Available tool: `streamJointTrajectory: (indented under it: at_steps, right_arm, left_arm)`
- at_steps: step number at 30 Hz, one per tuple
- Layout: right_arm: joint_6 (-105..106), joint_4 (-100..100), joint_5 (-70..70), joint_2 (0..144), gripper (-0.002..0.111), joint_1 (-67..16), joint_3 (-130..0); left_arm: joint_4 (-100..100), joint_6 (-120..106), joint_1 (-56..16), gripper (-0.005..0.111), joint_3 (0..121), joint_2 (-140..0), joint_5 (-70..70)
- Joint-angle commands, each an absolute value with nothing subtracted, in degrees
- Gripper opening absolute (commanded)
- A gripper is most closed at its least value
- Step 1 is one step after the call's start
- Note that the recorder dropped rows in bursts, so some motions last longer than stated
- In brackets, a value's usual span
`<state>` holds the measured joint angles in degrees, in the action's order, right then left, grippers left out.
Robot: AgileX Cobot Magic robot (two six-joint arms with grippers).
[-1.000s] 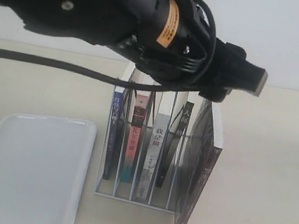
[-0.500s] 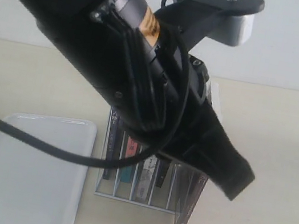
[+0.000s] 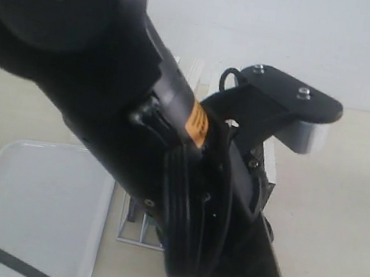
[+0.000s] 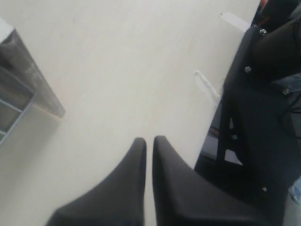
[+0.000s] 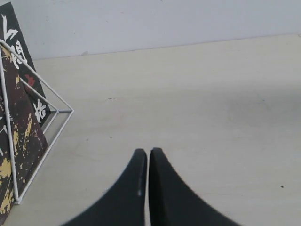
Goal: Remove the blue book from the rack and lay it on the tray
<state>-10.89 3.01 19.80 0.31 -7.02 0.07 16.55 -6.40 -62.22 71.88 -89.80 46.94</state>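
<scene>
In the exterior view my left arm (image 3: 168, 150) crosses in front of the rack (image 3: 131, 226) and hides nearly all of it. Only the rack's lower left corner and a strip of its top show. The blue book is hidden behind the arm. The white tray (image 3: 29, 211) lies flat at the left of the rack, nothing on it. My left gripper (image 4: 149, 139) is shut on nothing above bare table, off the rack's outer side (image 4: 14, 101). My right gripper (image 5: 147, 150) is shut and empty, above the table beside the rack's wire end (image 5: 47, 111).
A dark book with gold flecks (image 5: 16, 141) leans in the rack's end slot, and a grey-covered book (image 4: 30, 77) stands at its outer side. The black robot stand (image 4: 263, 117) rises past the table edge. Bare table lies right of the rack.
My left arm has swung down and closer to the camera, and now covers the book spines that showed one second ago. The tray and rack have not moved.
</scene>
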Motion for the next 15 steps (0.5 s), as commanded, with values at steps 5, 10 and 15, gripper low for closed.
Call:
streamJointTrajectory:
  at_steps: [5,10,15]
  right_arm:
    - [-10.54,3.27,19.1,0.0,0.001,-6.97,0.0]
    - [-10.54,3.27,19.1,0.0,0.001,-6.97,0.0]
    - [-10.54,3.27,19.1,0.0,0.001,-6.97,0.0]
  left_arm:
    - [14.08,-8.86,-62.5,0.004,70.65,-95.09,32.71]
    - [8.49,-8.58,-60.54,0.004,70.65,-96.55,29.29]
    - [4.68,-6.76,-56.43,0.004,70.65,-96.71,26.09]
